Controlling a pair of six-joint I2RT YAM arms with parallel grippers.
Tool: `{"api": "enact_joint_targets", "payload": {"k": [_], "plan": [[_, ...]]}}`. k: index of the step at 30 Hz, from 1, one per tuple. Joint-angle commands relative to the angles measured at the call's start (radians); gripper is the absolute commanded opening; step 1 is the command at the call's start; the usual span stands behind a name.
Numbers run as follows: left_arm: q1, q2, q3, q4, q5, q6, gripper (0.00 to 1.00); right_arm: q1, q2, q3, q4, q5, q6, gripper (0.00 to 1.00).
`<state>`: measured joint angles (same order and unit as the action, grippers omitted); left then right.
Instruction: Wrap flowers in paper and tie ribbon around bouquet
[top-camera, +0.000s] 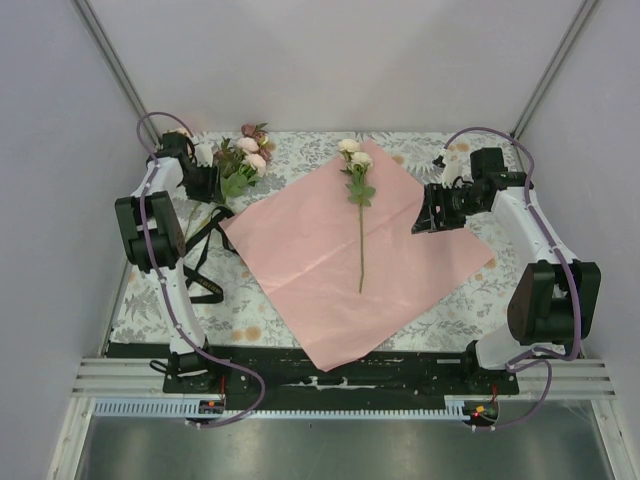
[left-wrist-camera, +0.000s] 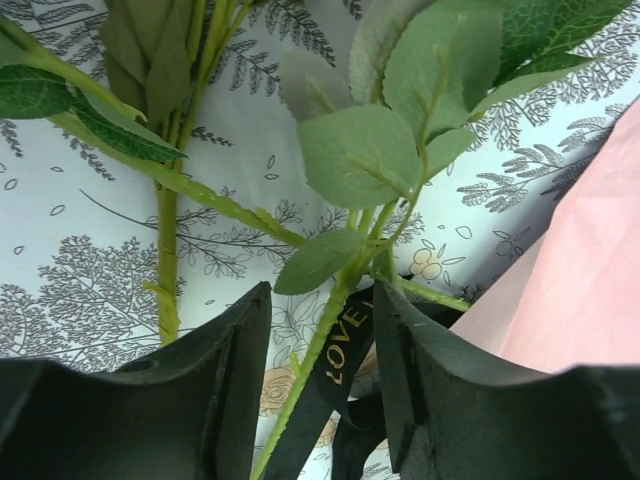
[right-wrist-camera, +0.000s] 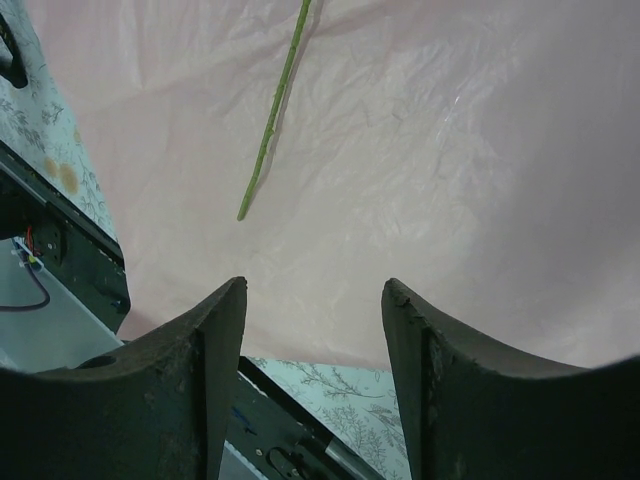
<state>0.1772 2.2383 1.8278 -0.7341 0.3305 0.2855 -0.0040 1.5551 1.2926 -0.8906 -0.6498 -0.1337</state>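
So the left claw (left-wrist-camera: 322, 300) is apart, straddling one stem (left-wrist-camera: 318, 340) of the flowers (top-camera: 245, 155) on the counter (top-camera: 150, 300) beside the paper (top-camera: 330, 270). The ribbon (left-wrist-camera: 345, 335) lies below that gap, so it should probably pinch the stem alone. The right claw (right-wrist-camera: 315, 290) hangs apart and empty over the paper.

A pale tablecloth (top-camera: 470, 300), printed with grey leaf sprays and orange blossoms, is spread flat. A black base plate (top-camera: 400, 362) is laid along its near edge, bordered by aluminium rails (top-camera: 120, 378). The scene is enclosed by plain white walls (top-camera: 330, 60), and slanted metal poles (top-camera: 110, 52) are seen at the far corners.
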Motion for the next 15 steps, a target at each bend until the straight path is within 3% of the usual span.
{"api": "enact_joint_targets", "payload": {"k": [1, 5, 15], "plan": [[-0.007, -0.068, 0.019, 0.073, 0.070, 0.026, 0.49, -0.001, -0.020, 0.002, 0.018, -0.008, 0.014, 0.64], [-0.013, 0.003, 0.097, 0.006, 0.088, 0.093, 0.47, -0.001, -0.018, -0.007, 0.013, -0.001, 0.008, 0.64], [-0.074, 0.067, 0.143, 0.015, 0.015, 0.175, 0.46, -0.001, -0.013, -0.006, 0.005, 0.006, 0.003, 0.64]]}}
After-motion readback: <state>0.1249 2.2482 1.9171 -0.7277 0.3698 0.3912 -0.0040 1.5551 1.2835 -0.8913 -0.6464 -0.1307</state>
